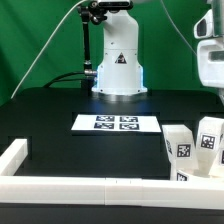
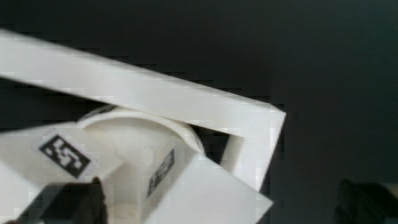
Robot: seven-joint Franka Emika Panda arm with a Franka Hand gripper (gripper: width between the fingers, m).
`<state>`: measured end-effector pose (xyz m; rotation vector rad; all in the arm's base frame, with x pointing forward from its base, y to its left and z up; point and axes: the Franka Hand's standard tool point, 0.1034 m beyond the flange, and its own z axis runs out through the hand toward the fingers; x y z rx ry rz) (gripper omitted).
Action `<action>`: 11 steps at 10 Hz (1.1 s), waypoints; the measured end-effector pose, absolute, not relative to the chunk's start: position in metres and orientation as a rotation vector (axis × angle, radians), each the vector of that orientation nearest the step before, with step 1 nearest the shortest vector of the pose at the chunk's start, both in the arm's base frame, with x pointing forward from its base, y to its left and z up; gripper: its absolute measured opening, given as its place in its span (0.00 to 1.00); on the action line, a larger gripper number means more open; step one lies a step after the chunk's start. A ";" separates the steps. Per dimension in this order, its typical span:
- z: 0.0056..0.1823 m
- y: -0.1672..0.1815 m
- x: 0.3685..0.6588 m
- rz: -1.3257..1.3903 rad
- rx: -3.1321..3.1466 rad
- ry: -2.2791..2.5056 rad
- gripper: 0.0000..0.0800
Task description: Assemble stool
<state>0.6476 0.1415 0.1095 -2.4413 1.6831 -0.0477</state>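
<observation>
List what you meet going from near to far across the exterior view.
Border rail → stool parts at the exterior view's right → marker board → robot base.

Legs [image 1: 192, 147] crowding rail [image 1: 60, 186] corner
</observation>
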 end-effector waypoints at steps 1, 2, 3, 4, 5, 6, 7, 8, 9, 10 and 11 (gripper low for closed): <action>0.109 0.141 0.648 -0.055 -2.489 1.613 0.81; 0.109 0.141 0.648 -0.065 -2.539 1.539 0.81; 0.109 0.139 0.648 -0.078 -2.612 1.424 0.81; 0.108 0.138 0.647 -0.112 -2.753 1.209 0.81; 0.108 0.137 0.646 -0.136 -2.851 1.029 0.81; 0.108 0.134 0.649 -0.165 -2.916 0.840 0.81; 0.107 0.129 0.649 -0.175 -2.972 0.644 0.81; 0.107 0.126 0.650 -0.185 -3.015 0.449 0.81; 0.107 0.123 0.651 -0.191 -3.042 0.269 0.81; 0.106 0.120 0.651 -0.192 -3.053 0.158 0.81; 0.106 0.119 0.651 -0.194 -3.058 0.136 0.81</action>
